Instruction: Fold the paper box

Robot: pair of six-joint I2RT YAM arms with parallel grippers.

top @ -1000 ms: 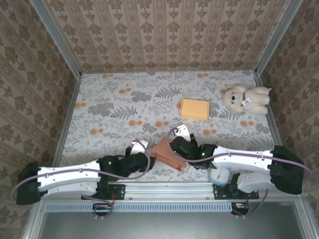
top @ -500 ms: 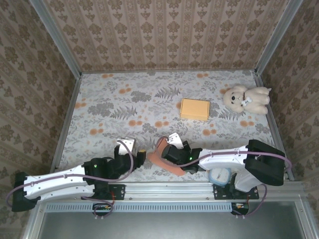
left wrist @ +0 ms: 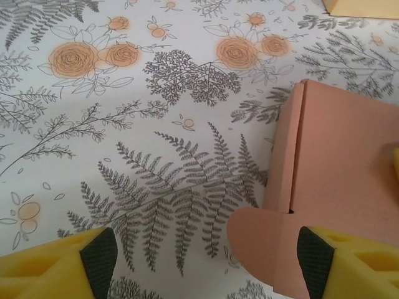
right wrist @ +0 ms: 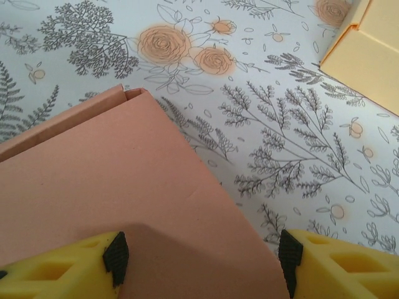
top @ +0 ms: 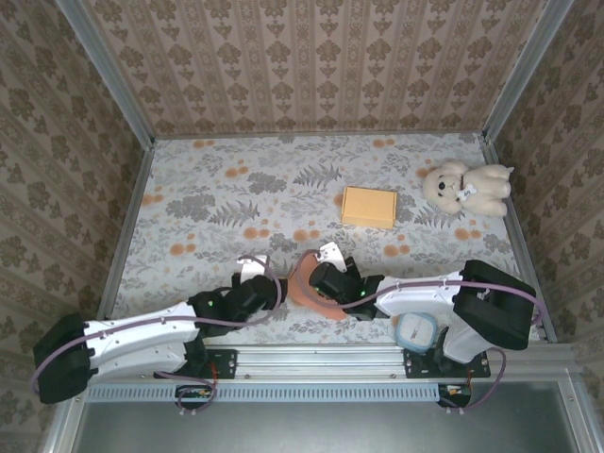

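A bench covered in a pale cloth printed with grey ferns and orange roses sits inside a booth with brown damask wallpaper walls. From above, two white and black robot arms reach in from the near edge and meet close to the front centre of the bench.

Between the two arm ends lies the flat, part-folded salmon-pink paper box, near the front edge and a little right of centre. Well behind it, toward the back right, rests a closed yellow cardboard box. A cream plush teddy bear lies near the back right corner, apart from the yellow box.

In the left wrist view, the left gripper hangs low over the cloth with its jaws wide apart, gripping nothing. Its yellow foam fingertips show at the bottom corners. The salmon-pink box fills the right side of that view, with one raised side wall along its left edge. A rounded flap juts out from the box's near corner, just beside the right-hand fingertip. Whether the fingertip touches the flap cannot be told.

In the right wrist view, the right gripper is directly over a broad, plain panel of the salmon-pink box. Its jaws stand apart, and the panel spans the gap between the two yellow fingertips. Whether the pads press on the box cannot be told. A corner of the yellow cardboard box shows at the top right, apart from the salmon-pink box.
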